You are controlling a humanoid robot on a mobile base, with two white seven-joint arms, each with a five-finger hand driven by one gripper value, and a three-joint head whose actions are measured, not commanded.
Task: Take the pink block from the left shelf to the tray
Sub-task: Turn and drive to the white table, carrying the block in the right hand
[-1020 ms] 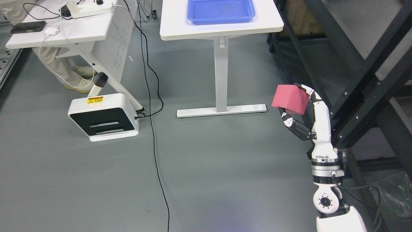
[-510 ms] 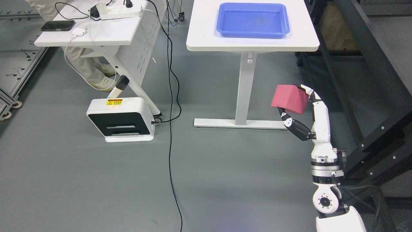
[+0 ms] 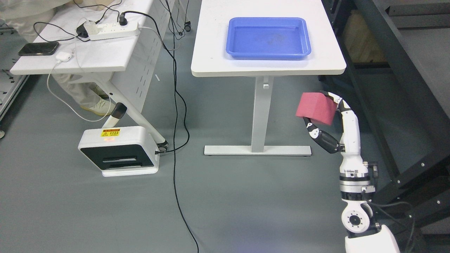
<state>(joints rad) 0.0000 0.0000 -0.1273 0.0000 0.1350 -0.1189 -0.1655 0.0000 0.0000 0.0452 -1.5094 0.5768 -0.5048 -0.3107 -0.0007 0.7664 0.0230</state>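
Note:
My right hand (image 3: 325, 117) rises from the lower right and is shut on a pink block (image 3: 315, 108), held in the air over the floor. The fingers wrap its right side and the thumb sits under it. A blue tray (image 3: 268, 38) lies empty on the white table (image 3: 211, 63), up and to the left of the block. The block hangs just below and in front of the table's right front corner. My left arm does not show.
A dark metal shelf frame (image 3: 404, 88) runs along the right side, close to my arm. A white desk (image 3: 70, 59) with a power strip, a phone and a seated person's legs stands at left. A white floor unit (image 3: 117, 151) and a black cable (image 3: 177, 147) lie on the grey floor.
The whole picture has shifted, so the camera has moved; the table and tray now sit lower in view, nearer the block. My right hand keeps the pink block in the same grasp.

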